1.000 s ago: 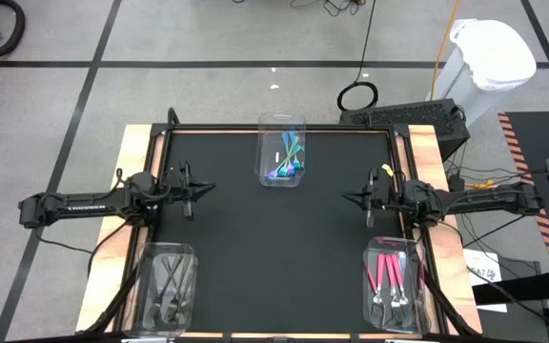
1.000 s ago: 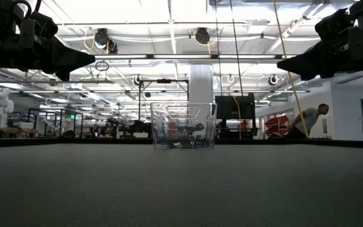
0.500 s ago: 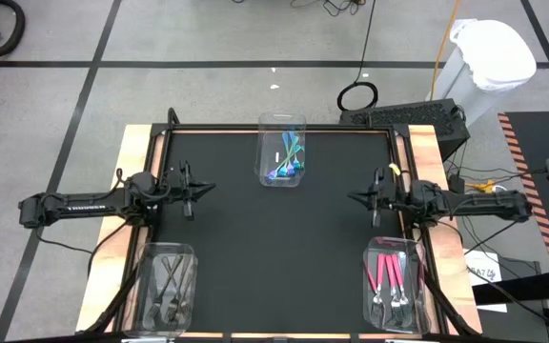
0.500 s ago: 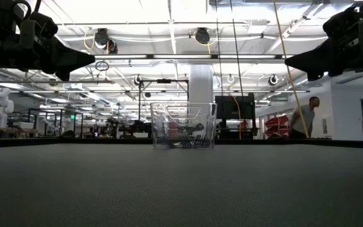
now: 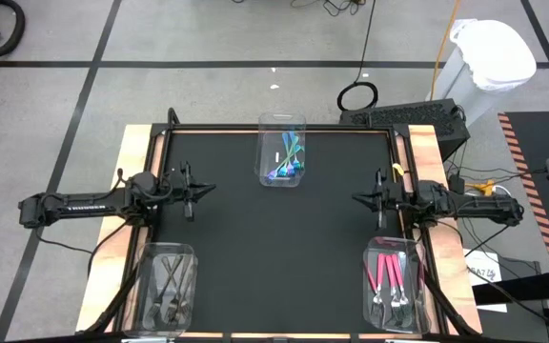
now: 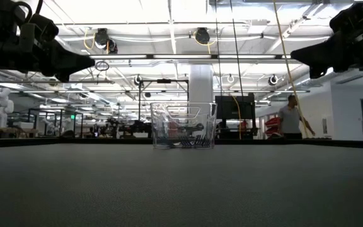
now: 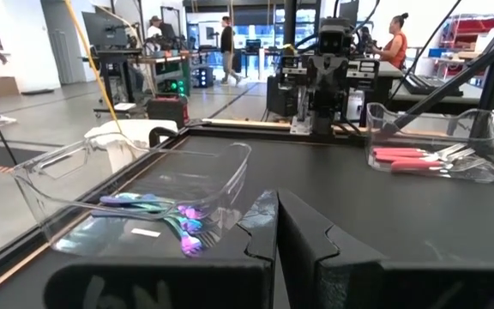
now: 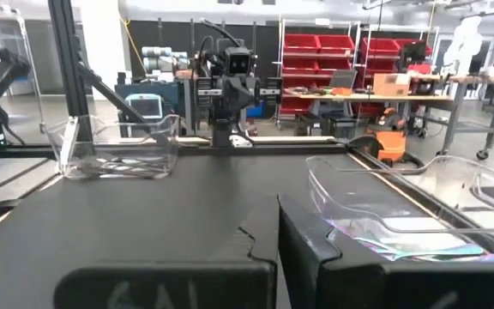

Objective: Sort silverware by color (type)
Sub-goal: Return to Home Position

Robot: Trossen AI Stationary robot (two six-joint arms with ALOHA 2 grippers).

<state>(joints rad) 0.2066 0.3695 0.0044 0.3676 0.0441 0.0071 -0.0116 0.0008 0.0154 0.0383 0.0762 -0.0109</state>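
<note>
The silverware lies in three clear bins. Teal and blue utensils [image 5: 287, 160] are in the bin at the far middle [image 5: 281, 122], also in the left wrist view [image 7: 157, 209]. Dark utensils [image 5: 167, 279] are in the near-left bin [image 8: 118, 148]. Pink-handled ones [image 5: 392, 274] are in the near-right bin [image 7: 440, 146]. My left gripper [image 5: 208, 188] is shut and empty, above the table near its left edge. My right gripper [image 5: 355, 198] is shut and empty, above the table near its right edge. Both hang well above the mat in the low view.
The black mat [image 5: 274, 248] lies between the three bins. The table's wooden border [image 5: 132, 152] runs along both sides. A white bin [image 5: 489, 57] and cables stand off the table at the far right. A person [image 6: 290, 116] walks in the room behind.
My right gripper has drawn back a little toward the table's right edge, still shut. The person in the room behind has walked toward the left of the low view.
</note>
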